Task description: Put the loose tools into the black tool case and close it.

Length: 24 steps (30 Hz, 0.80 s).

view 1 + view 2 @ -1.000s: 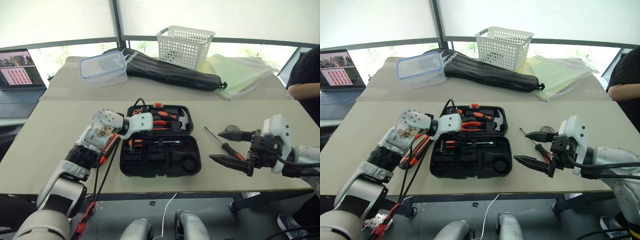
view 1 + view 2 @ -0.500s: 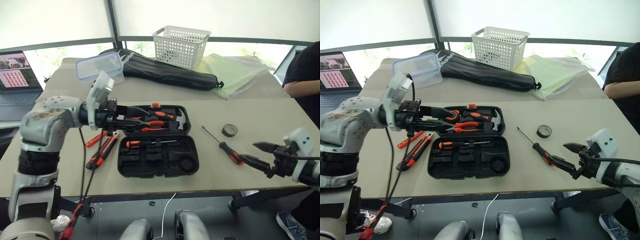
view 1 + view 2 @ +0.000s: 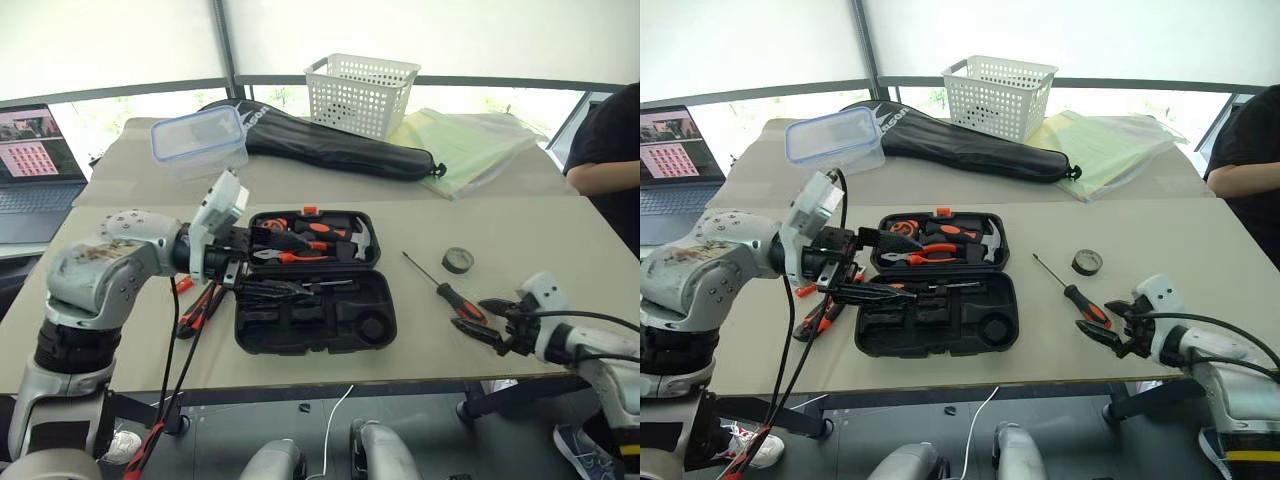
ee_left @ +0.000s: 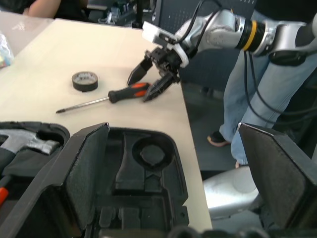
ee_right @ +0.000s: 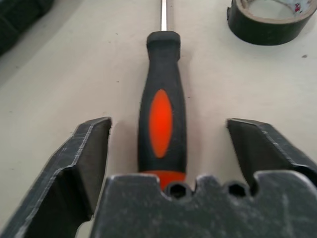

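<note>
The black tool case (image 3: 318,318) lies open mid-table; its far half holds pliers and a hammer, and a screwdriver (image 3: 940,287) rests in the near half. My left gripper (image 3: 272,265) hovers open over the case's left side. To the right lies an orange-and-black screwdriver (image 3: 450,295), and my right gripper (image 3: 478,320) is open with a finger on each side of its handle (image 5: 161,119). A small black tape roll (image 3: 458,260) sits beyond it. Left of the case lie the utility knife (image 3: 205,305) and the red tester screwdriver (image 3: 184,285), partly hidden by my arm.
At the back stand a white basket (image 3: 365,90), a long black soft bag (image 3: 340,145), a clear lidded box (image 3: 200,135) and a pale plastic bag (image 3: 470,145). A laptop (image 3: 35,150) is far left. A person's sleeve (image 3: 610,140) is at the right. The table's front edge is near my right gripper.
My left gripper opened and drew back up from the case, where a screwdriver now lies. My right gripper sank to the table and came around the loose screwdriver's handle, its jaws narrower.
</note>
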Tool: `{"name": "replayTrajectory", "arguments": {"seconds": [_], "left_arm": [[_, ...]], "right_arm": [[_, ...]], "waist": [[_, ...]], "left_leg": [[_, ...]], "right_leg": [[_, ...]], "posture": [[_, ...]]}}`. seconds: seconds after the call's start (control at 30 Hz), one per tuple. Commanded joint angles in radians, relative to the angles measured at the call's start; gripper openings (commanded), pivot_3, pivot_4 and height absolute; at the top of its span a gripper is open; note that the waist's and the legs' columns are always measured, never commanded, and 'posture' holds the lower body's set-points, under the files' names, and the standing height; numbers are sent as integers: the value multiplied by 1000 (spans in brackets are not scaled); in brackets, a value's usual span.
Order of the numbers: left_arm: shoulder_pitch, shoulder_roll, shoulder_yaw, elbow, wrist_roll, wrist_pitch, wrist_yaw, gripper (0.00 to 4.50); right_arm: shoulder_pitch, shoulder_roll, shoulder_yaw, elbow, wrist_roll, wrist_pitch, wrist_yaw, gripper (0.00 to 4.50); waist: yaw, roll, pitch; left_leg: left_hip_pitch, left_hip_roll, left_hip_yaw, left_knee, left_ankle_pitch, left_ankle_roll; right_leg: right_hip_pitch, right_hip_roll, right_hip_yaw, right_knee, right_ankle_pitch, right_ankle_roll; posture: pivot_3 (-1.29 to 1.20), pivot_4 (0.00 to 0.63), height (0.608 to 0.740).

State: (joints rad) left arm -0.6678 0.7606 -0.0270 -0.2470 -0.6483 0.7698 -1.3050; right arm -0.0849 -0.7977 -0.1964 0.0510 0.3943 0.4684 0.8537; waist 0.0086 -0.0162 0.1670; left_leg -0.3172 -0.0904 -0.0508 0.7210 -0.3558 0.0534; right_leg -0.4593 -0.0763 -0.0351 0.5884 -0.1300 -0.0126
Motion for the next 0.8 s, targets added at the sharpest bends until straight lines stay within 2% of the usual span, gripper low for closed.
{"name": "replayTrajectory", "arguments": {"seconds": [0.03,0.2,0.33,0.43,0.6,0.8], "left_arm": [[-11,20,-2,-3,20,-45,-2,4500],[12,49,5,6,35,-80,-14,4500],[54,112,30,12,43,-97,-34,4500],[103,163,62,-2,24,-90,-62,4500],[167,203,63,-39,32,-122,-87,4500],[165,197,50,-62,34,-119,-65,4500]], "right_arm": [[14,4,14,1,-20,-70,44,2753],[20,-9,-57,-22,12,-56,43,1068],[-14,-75,-113,-99,74,-31,116,1026],[-86,-127,-86,-182,131,9,189,1026],[-269,-139,106,-252,83,-42,307,1026],[-474,-28,370,-205,-81,-143,370,1026]], "waist": [[0,0,0],[0,0,0],[-1,2,1],[-10,3,1],[-17,3,1],[-13,2,2]], "left_leg": [[0,0,0,0,0,0],[0,1,0,-1,0,0],[-1,0,0,-1,0,0],[-1,0,0,-1,0,0],[0,1,0,-6,0,0],[-3,0,-1,-4,0,0]], "right_leg": [[0,0,0,0,0,0],[-1,0,0,0,0,0],[-1,0,0,0,0,0],[-2,1,0,0,0,0],[-2,1,-1,-1,0,0],[-3,0,-3,-3,0,0]], "posture": [[0,150,740],[0,150,740],[0,150,740],[0,150,740],[0,150,740],[0,150,740]]}}
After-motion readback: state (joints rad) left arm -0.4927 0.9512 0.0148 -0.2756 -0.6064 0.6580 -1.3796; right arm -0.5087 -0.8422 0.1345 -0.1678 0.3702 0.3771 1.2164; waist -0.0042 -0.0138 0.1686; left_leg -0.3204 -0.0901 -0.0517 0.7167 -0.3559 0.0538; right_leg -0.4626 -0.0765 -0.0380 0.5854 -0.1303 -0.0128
